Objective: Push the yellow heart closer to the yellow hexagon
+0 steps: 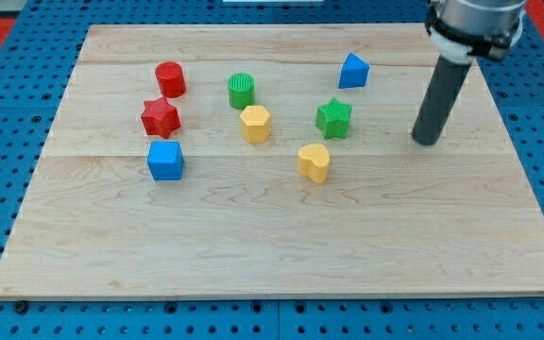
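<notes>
The yellow heart [314, 161] lies near the middle of the wooden board. The yellow hexagon [255, 123] lies up and to the view's left of it, a short gap apart. My tip [426, 142] touches the board well to the view's right of the heart, beyond the green star [333, 117]. It touches no block.
A green cylinder [241, 90] stands just above the hexagon. A blue block [353, 70] is at the top right. A red cylinder [170, 78], a red star [160, 116] and a blue cube [165, 160] stand on the left. The board's edge [281, 295] runs along the bottom.
</notes>
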Motion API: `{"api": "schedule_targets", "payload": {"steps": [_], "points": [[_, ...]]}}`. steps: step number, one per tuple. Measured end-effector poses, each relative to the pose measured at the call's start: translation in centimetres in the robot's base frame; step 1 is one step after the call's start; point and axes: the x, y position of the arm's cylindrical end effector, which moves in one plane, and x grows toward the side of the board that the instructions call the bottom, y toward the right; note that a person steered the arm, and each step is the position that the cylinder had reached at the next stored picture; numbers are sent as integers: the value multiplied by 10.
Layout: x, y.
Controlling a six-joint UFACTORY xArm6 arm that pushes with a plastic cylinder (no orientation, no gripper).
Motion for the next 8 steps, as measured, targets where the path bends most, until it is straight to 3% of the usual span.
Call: {"api": "schedule_targets", "payload": {"steps": [1, 3, 4, 6, 8], "points": [[47, -31], [7, -116], [8, -128], [44, -98], [46, -114]]}}
